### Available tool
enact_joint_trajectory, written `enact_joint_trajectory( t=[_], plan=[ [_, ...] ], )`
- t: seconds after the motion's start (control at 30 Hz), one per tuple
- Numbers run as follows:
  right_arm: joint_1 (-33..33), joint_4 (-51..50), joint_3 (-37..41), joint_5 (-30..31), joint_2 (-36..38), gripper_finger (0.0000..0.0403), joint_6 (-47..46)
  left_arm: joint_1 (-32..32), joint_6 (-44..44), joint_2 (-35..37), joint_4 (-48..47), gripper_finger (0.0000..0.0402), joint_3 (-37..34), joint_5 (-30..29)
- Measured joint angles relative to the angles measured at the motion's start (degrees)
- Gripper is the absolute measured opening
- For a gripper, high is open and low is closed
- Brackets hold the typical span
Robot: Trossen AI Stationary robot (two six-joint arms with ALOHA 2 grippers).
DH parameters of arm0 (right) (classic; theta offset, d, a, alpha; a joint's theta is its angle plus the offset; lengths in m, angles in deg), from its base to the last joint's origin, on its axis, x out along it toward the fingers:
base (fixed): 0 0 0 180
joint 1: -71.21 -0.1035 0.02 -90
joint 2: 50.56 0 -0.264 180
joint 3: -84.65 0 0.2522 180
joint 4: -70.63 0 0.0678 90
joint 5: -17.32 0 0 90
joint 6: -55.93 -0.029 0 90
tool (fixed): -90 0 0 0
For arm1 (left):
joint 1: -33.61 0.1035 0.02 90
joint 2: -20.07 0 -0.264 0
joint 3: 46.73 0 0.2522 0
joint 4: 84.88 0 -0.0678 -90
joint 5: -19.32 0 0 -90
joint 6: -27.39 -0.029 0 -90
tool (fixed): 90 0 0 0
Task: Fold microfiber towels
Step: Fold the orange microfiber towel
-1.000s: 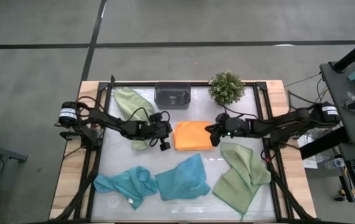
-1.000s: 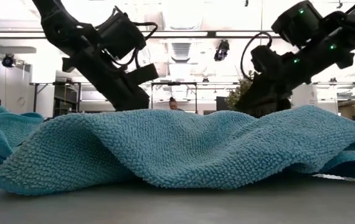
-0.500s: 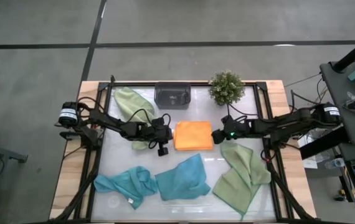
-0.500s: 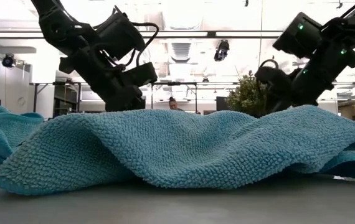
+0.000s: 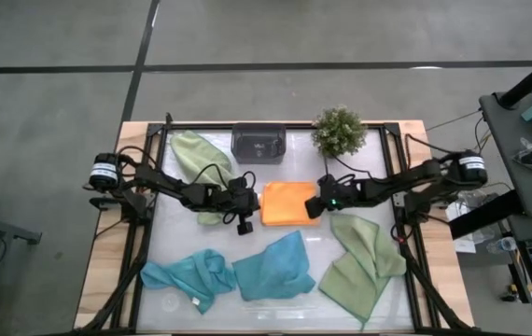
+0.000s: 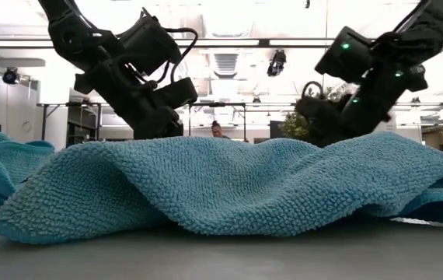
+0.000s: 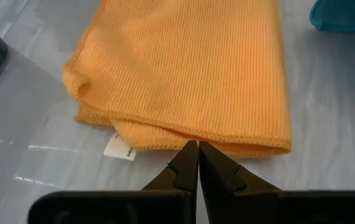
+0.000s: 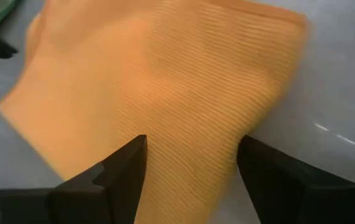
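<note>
folded towel [image 5: 290,203] lies mid-table between both end effectors, tray [image 5: 259,143] and plant [image 5: 339,131] behind it.

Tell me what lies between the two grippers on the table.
The folded orange towel lies between the shut left gripper and the open right gripper, as the high view shows.

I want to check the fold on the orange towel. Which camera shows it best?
The left wrist view: the orange towel fills its upper middle, folded edges and white tag clear. The high view shows it whole but small, between both grippers. The right wrist view shows only a blurred part. The low view hides it behind a teal towel.
</note>
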Motion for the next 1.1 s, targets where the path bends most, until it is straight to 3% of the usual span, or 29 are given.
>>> enact_joint_trajectory(
  t=[0.2, 0.57, 0.83, 1.1],
  plan=[
    [-0.02, 2.19, -3.09, -1.18, -3.36, 0.0188, 2.76, -0.02, 0.27, 0.0, 0.4, 0.0, -0.23, 0.0],
    [-0.15, 3.08, -3.32, 0.83, -1.91, 0.002, 6.48, -0.59, 1.44, 0.0, 0.54, 0.0, -0.94, 0.01],
    [-0.15, 0.53, -3.32, 1.09, 2.73, 0.0012, 7.16, -0.59, 2.88, 0.02, 11.59, 0.0, -5.46, -0.55],
    [-0.26, -8.06, -6.32, 4.13, 4.46, 0.0011, 6.45, -0.58, 2.89, 0.0, 14.02, 0.0, -8.04, -1.72]
  ],
)
